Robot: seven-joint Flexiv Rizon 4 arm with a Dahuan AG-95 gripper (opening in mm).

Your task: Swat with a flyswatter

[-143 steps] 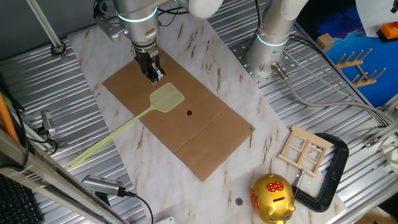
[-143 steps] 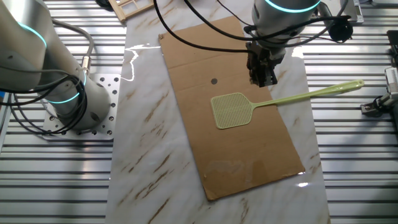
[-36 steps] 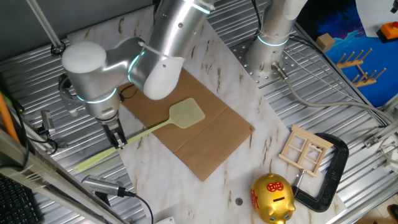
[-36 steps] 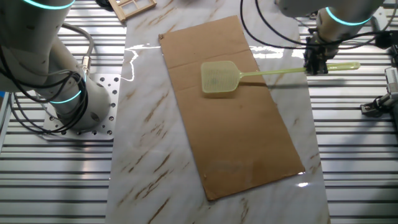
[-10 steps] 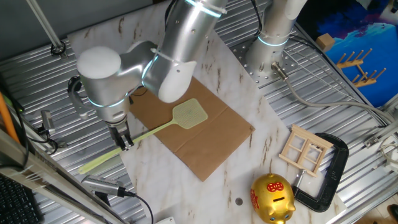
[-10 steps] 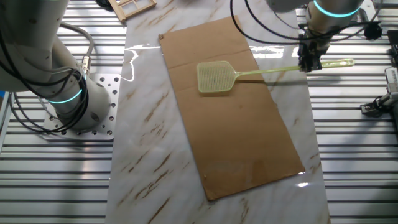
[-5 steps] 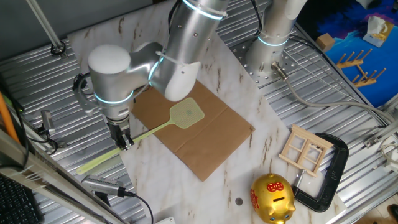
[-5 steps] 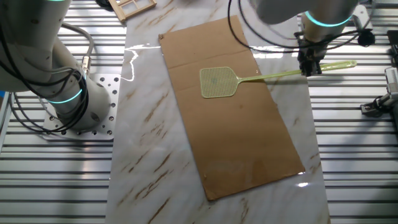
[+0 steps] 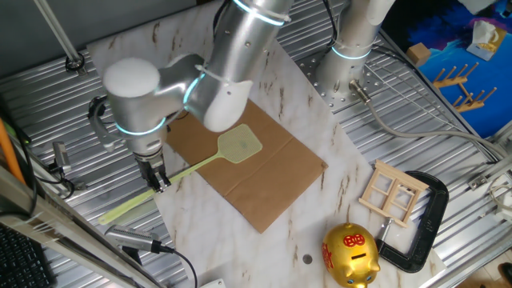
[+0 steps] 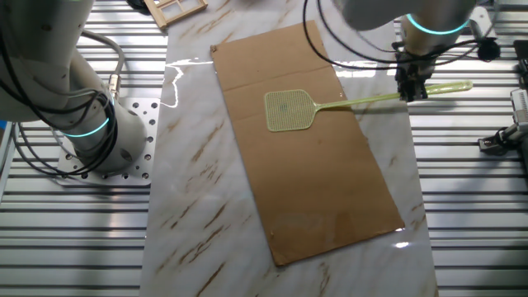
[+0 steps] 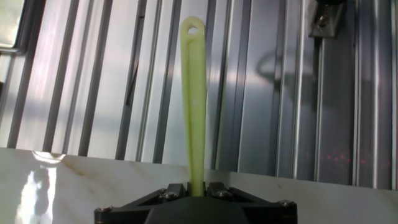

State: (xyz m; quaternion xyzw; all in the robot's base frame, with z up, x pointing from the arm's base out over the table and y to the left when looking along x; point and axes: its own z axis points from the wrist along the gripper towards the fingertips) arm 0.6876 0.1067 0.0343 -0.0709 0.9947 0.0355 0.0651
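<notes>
The pale yellow-green flyswatter (image 9: pixel 238 145) has its mesh head over the brown sheet (image 9: pixel 264 180). Its long thin handle runs down-left past the marble edge onto the metal slats. My gripper (image 9: pixel 160 181) is shut on the handle partway along it. In the other fixed view the head (image 10: pixel 289 110) is over the sheet (image 10: pixel 330 181) and the gripper (image 10: pixel 410 89) clamps the handle near its far end. In the hand view the handle (image 11: pixel 194 93) runs straight out from between the shut jaws (image 11: pixel 196 188), its end hole at the top.
My own arm's base (image 9: pixel 346 68) stands behind the sheet. A gold piggy bank (image 9: pixel 350 256), a wooden frame (image 9: pixel 394 193) and a black clamp (image 9: pixel 424 224) lie at the front right. Metal slats surround the marble slab (image 10: pixel 190 206).
Since the first pictures the arm moved far sideways and down and the flyswatter's head moved a little across the sheet. The grip on the handle is now shut.
</notes>
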